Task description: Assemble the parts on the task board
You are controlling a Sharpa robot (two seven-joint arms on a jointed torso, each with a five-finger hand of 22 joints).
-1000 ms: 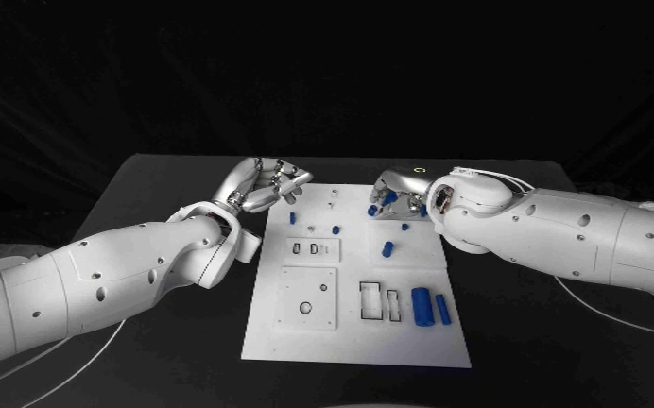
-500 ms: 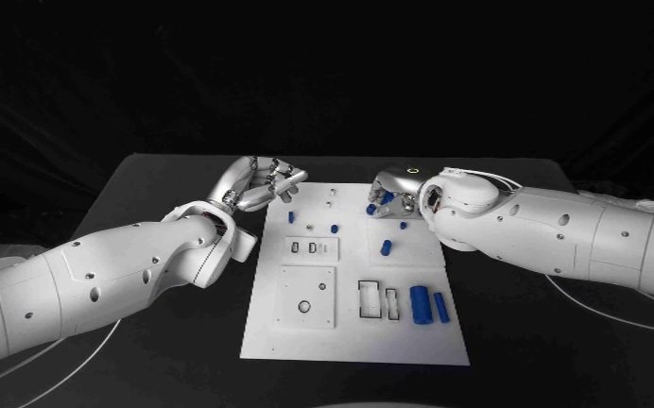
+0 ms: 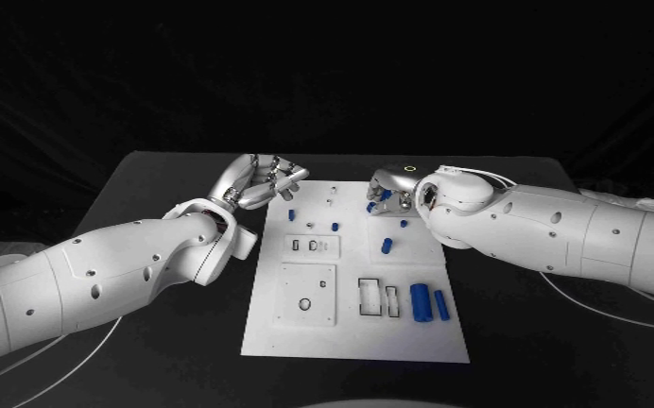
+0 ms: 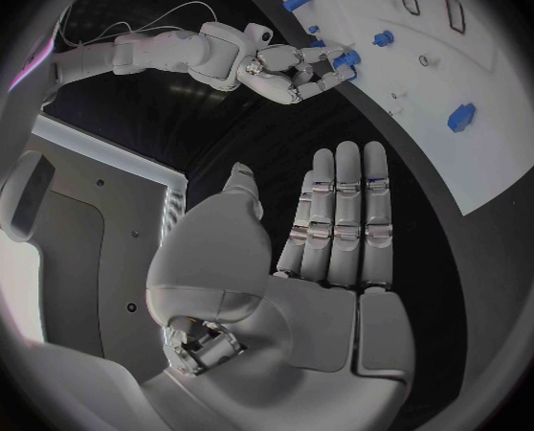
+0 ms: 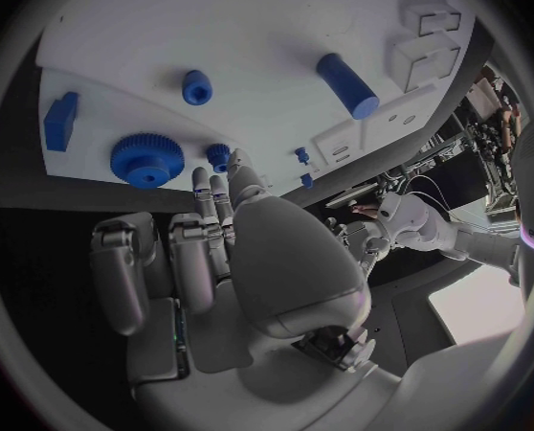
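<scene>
The white task board (image 3: 348, 332) lies in the middle of the black table. Two blue cylinders (image 3: 421, 302) lie near its right edge, a shorter blue piece (image 3: 387, 247) further up, a small one (image 3: 292, 216) at its left. My right hand (image 3: 390, 190) hovers over the board's far right corner, fingers partly curled, holding nothing. In the right wrist view its fingertips (image 5: 236, 168) reach a small blue part (image 5: 219, 153) beside a blue gear (image 5: 147, 159). My left hand (image 3: 261, 182) floats off the far left corner, fingers straight and close together, empty.
Raised white plates with slots (image 3: 311, 248) and a larger plate with a hole (image 3: 308, 296) sit on the board's left half. Two rectangular cut-outs (image 3: 370, 299) lie beside the cylinders. A blue peg (image 5: 196, 86), cylinder (image 5: 347, 84) and block (image 5: 61, 120) stand near the gear.
My right forearm has swung a little to the left and the hand has sunk slightly toward the board. The left hand has barely moved.
</scene>
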